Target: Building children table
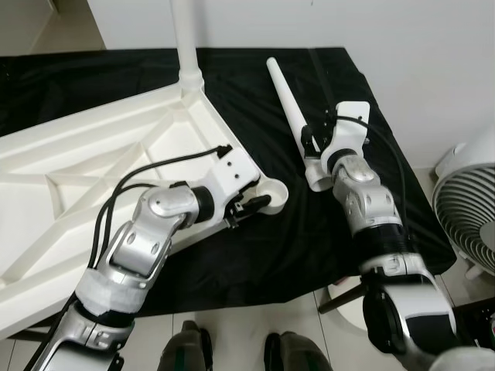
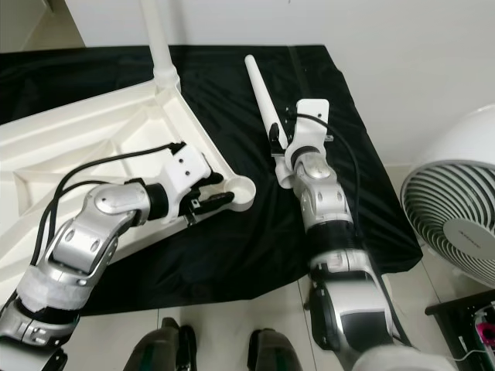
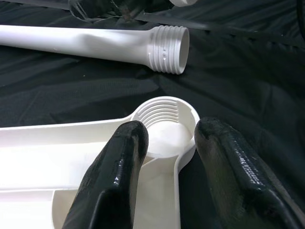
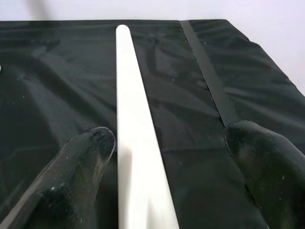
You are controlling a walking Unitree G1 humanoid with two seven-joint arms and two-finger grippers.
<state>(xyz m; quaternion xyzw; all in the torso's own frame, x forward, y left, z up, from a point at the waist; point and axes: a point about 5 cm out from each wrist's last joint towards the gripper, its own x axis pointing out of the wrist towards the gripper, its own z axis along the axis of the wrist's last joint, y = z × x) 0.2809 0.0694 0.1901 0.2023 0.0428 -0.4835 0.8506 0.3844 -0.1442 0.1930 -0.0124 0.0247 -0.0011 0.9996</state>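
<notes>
Nearest, the left gripper [image 1: 249, 210] is held with its fingers apart and empty beside the round threaded corner socket [image 3: 164, 125] of the upturned white plastic tabletop [image 1: 85, 166]. Beyond, the right gripper [image 4: 171, 157] is spread wide astride the loose white tapered plastic leg [image 1: 290, 108] lying on the black cloth [image 1: 255, 255], not yet clasped. Farthest, one white leg [image 1: 186, 39] is already screwed upright into the far corner socket. The near socket is judged next. No writing or brand can be read.

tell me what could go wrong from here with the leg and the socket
1. The right gripper straddles the loose table leg with fingers open; the tapered round leg could roll on the black cloth as they close.
2. The left gripper fingers flank the threaded corner socket and may block threading.
</notes>
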